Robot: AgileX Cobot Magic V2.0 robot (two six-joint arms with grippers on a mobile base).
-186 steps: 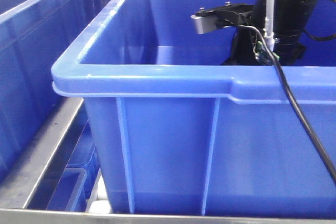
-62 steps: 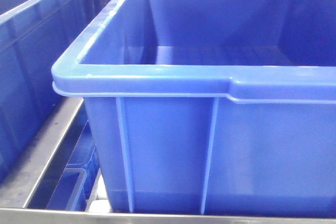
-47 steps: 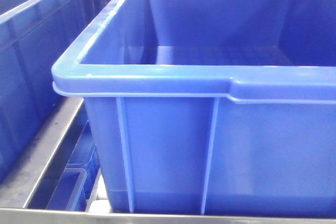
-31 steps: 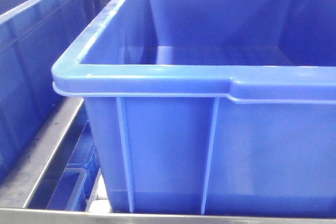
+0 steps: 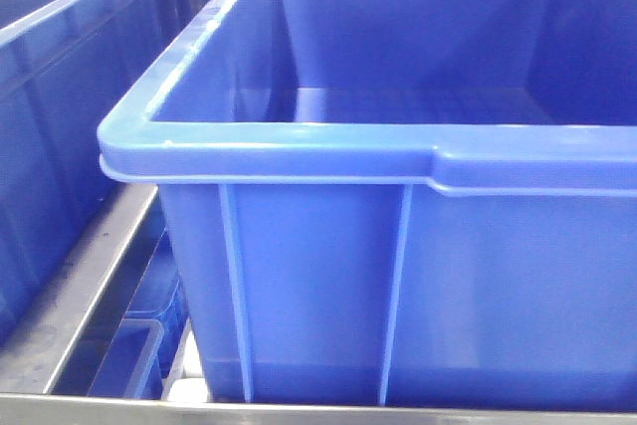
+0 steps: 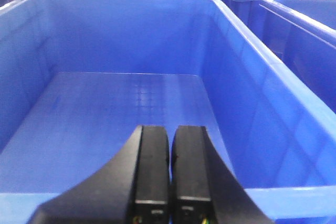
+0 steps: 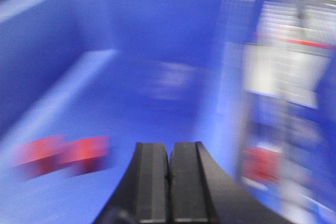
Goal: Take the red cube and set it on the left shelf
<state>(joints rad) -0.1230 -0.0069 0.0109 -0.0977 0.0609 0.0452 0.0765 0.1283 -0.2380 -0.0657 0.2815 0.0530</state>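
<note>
The right wrist view is smeared by motion. In it the red cube (image 7: 86, 150) shows as a red-orange smear on the floor of a blue crate (image 7: 157, 30), left of and just beyond my right gripper (image 7: 169, 153). That gripper is shut with nothing in it. A second red smear (image 7: 37, 156) lies beside the cube. My left gripper (image 6: 170, 137) is shut and empty above the bare floor of another blue crate (image 6: 231, 40). The left shelf's grey steel rail (image 5: 70, 306) runs along the lower left of the front view. Neither arm appears there.
A large blue ribbed crate (image 5: 299, 156) fills the front view, with another crate (image 5: 60, 67) to its left. More blue crates (image 6: 294, 9) stand to the right in the left wrist view. Blurred red and white shapes (image 7: 278, 77) lie beyond the crate wall on the right.
Three seconds ago a black arm reached into the big crate in the front view; it has left that view. Over the last second nothing there has moved.
</note>
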